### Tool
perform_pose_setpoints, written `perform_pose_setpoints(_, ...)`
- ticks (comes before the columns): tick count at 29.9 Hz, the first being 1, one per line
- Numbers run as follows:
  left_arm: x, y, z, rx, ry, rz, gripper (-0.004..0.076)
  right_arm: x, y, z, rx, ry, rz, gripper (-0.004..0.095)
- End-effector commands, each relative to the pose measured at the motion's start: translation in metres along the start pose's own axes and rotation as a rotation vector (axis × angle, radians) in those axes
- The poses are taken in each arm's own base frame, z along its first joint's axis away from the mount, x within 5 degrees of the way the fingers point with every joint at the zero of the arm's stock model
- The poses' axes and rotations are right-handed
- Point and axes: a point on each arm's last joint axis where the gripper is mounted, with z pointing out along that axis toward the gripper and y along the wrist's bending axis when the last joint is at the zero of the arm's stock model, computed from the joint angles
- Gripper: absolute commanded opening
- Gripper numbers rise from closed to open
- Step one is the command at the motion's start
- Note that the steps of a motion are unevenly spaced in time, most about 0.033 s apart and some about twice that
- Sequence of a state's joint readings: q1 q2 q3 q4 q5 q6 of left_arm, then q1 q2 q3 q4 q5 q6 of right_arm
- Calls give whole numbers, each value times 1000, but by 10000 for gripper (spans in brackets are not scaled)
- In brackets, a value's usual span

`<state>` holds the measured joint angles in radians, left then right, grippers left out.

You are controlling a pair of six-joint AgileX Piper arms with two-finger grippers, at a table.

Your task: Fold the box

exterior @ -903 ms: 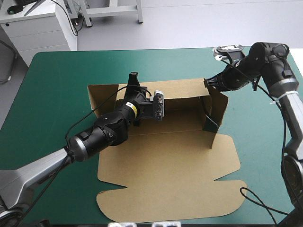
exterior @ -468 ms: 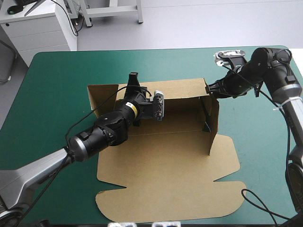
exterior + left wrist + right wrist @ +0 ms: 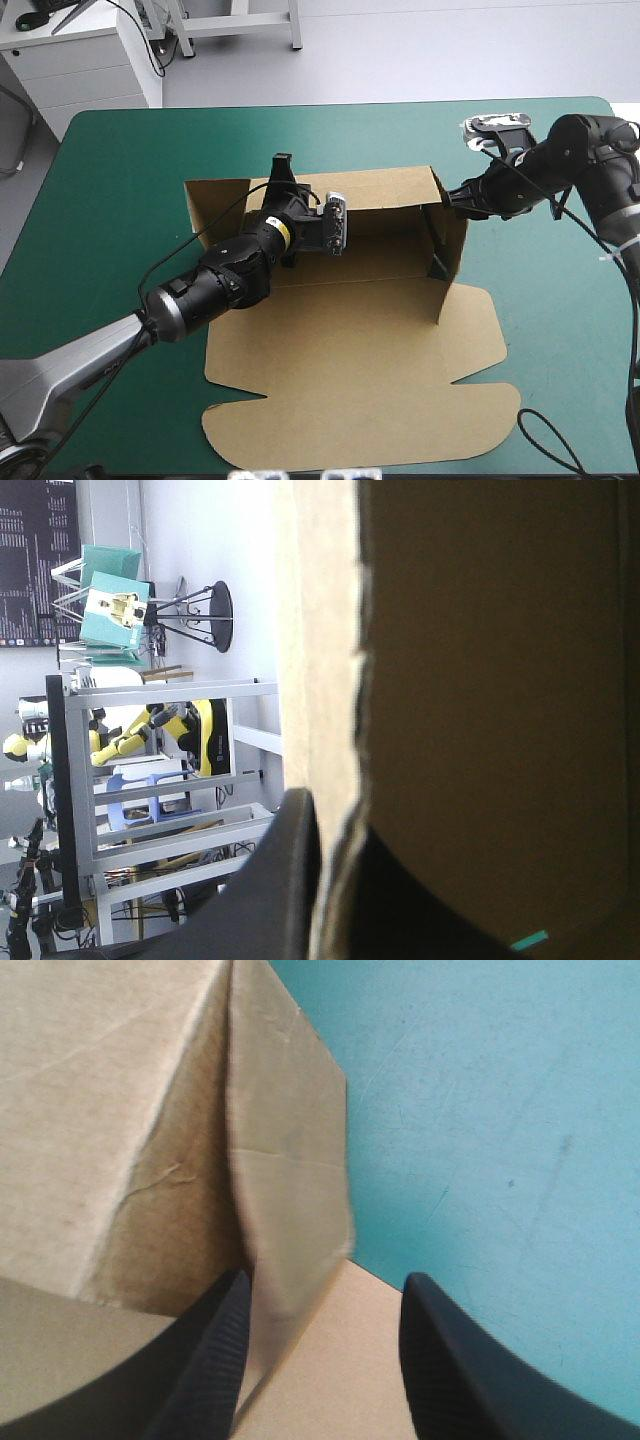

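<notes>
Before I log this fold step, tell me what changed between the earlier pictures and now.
The right tool shifted slightly toward the front of the table, and the right wall of the box stayed nearly upright. The left tool stayed clamped on the back wall; the lid stayed flat.

Left claw (image 3: pixel 282 166) pinched nearly closed; right claw (image 3: pixel 327 1277) spread apart.

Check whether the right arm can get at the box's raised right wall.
Probably yes: the right pincer stands open at the right wall, whose edge lies between its fingers, with nothing in the way.
</notes>
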<state>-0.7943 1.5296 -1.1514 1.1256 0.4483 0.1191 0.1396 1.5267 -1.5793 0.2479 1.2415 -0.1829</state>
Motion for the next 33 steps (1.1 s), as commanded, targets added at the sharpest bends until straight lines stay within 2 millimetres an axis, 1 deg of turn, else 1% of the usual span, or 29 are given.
perform_pose_setpoints(1,5,7,-8,-11,46,-53,-8,4,8,-21,-35,-56,-7,441)
perform_pose_setpoints(5,6,7,-8,-9,60,-53,-8,9,10,-20,-58,-49,-18,441)
perform_pose_setpoints(12,7,7,-8,-8,66,-55,-8,22,6,-2,-56,29,6,441)
perform_pose_setpoints(15,7,7,-8,-8,68,-55,-8,27,6,0,-57,43,10,431)
perform_pose_setpoints(16,7,7,-8,-8,71,-55,-8,29,6,0,-57,45,11,414)
perform_pose_setpoints(18,7,6,-8,-7,72,-57,-8,32,8,-4,-57,38,6,342)
perform_pose_setpoints(22,7,6,-8,-7,72,-57,-8,37,9,-8,-57,32,-15,115)
perform_pose_setpoints(24,7,6,-8,-7,71,-57,-8,38,10,-11,-56,27,-22,-17)
perform_pose_setpoints(29,7,6,-8,-6,70,-59,-8,40,13,-17,-64,6,-28,-18)
perform_pose_setpoints(33,7,6,-8,-6,70,-59,-8,40,13,-19,-67,1,-28,-18)
